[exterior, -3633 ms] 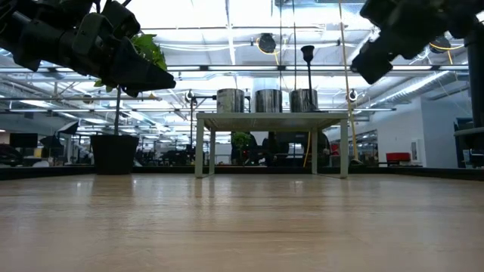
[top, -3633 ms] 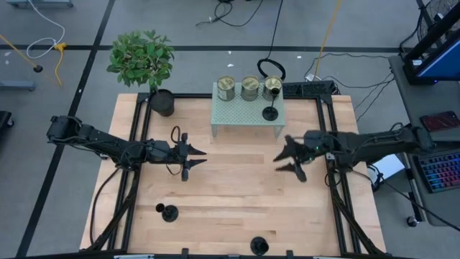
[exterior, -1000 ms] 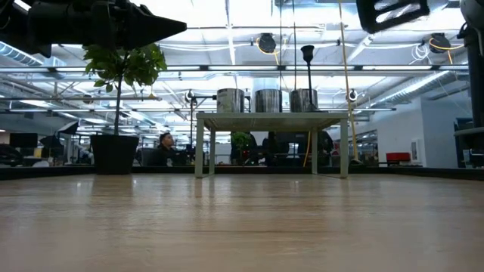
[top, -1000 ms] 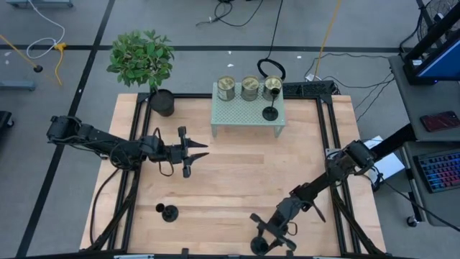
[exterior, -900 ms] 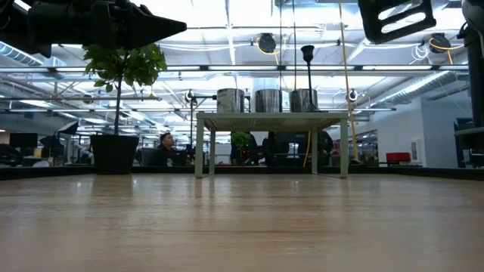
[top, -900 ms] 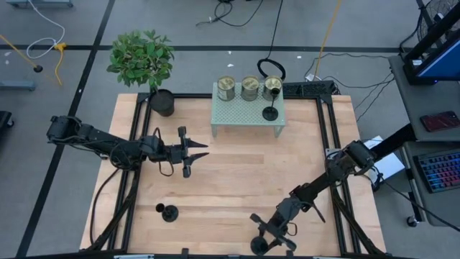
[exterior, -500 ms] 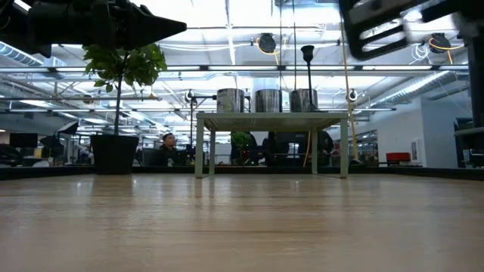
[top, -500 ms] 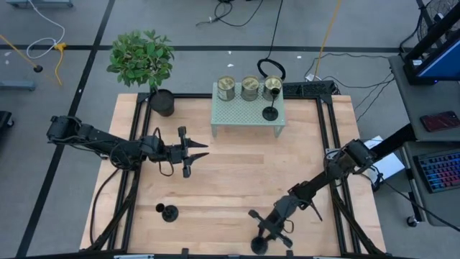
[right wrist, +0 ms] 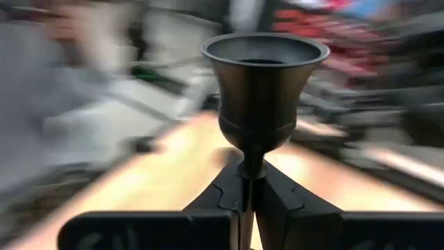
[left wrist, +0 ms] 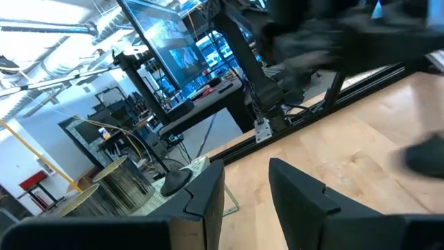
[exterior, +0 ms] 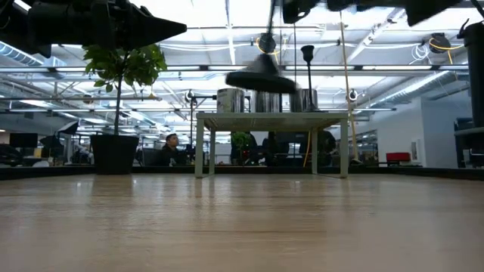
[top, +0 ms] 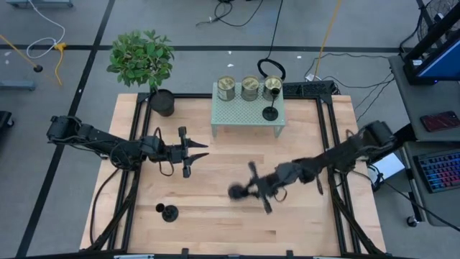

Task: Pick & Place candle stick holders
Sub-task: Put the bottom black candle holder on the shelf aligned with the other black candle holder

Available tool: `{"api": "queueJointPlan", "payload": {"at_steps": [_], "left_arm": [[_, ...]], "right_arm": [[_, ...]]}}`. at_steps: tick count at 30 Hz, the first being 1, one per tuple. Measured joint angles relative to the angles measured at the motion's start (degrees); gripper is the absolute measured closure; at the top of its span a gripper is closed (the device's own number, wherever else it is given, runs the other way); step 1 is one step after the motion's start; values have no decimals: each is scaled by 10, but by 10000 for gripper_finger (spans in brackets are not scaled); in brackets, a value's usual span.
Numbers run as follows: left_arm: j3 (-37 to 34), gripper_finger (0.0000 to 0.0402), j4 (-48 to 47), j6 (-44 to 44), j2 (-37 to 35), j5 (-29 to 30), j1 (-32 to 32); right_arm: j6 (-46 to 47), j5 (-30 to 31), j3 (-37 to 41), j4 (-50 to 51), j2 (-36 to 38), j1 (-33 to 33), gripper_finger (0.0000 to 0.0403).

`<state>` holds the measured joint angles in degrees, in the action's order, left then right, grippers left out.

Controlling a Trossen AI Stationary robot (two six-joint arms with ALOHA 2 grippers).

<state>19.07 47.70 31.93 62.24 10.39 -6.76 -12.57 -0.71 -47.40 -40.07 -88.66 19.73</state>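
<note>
My right gripper [top: 249,191] is shut on a black candle stick holder [top: 237,192] in the air over the middle of the table. The holder's cup [right wrist: 263,83] shows in the right wrist view and its round base [exterior: 261,79] in the low view. My left gripper [top: 204,153] is open and empty, in the air over the table's left half. Three brass cups [top: 249,88] and a second black holder [top: 270,113] stand on a small pale stand [top: 237,115] at the far edge. A third black holder [top: 169,213] stands by its base on the table, near left. My right gripper pinches the holder's thin stem [right wrist: 250,170] just under the cup, between its two fingers. The fingers come from the table's right and lie across the stem. The holder is lifted clear, roughly upright, with its base [exterior: 261,79] hanging below the fingers.
A black plant pot [top: 163,102] with a green plant [top: 141,57] stands at the far left corner. Black rails [top: 327,144] run along the table's sides. Bare wood lies between the stand and the near edge [top: 230,230].
My right gripper has risen from the table's near edge with the black holder, lifting it clear. It has swept fast toward the far edge and a little left, to the table's middle.
</note>
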Motion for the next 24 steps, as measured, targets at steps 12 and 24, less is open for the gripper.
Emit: {"api": "queueJointPlan", "payload": {"at_steps": [12, 24], "left_arm": [[0, 279, -8, -93, 0, 0, 0], [0, 279, -10, -165, 0, -1, 0]], "right_arm": [[-85, 308, -19, -101, 68, -147, 393], [85, 395, -118, 109, 25, -279, 393]]}}
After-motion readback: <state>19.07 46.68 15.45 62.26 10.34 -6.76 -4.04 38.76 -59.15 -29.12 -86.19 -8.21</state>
